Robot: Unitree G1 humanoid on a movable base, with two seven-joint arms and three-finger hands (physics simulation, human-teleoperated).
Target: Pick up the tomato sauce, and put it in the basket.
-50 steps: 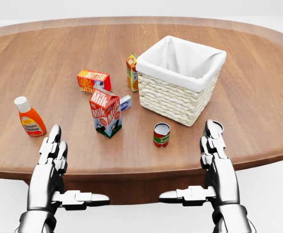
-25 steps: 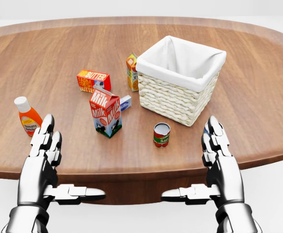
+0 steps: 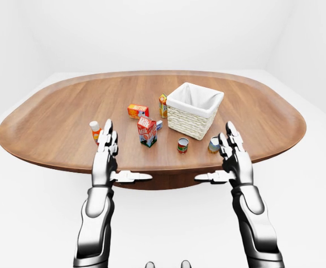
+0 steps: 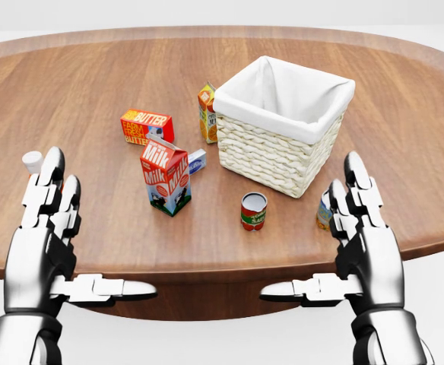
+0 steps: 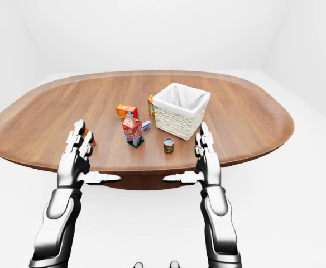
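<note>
ketchup: one orange squeeze bottle with a white cap, standing on the table (image 4: 404, 152) near its lower-left edge in the head view, mostly hidden behind our left hand (image 4: 43, 236); only the cap and a sliver of the body show there. it sits well apart from the basket (image 4: 279, 125), away to the basket's left.

basket: one, white wicker with a white cloth liner, right of centre on the table.

milk carton (image 4: 166, 176): one, red and white, upright, between the bottle and the basket.

butter box (image 4: 147, 126): one, red and orange, lying above the milk carton in the head view.

juice carton (image 4: 207, 112): one small orange carton, upright, just beside the basket's left wall.

small blue-white pack (image 4: 198, 160): one, lying just right of the milk carton.

tomato sauce: one can, red-labelled, upright below the basket.

second can (image 4: 325, 211): one, partly hidden behind our right hand (image 4: 363, 243); label unclear.

hands: two. we hold both raised at the near table edge, fingers spread and pointing upward, thumbs stretched inward toward each other. neither touches or holds anything. the left hand stands level with the bottle, the right beside the second can.
</note>
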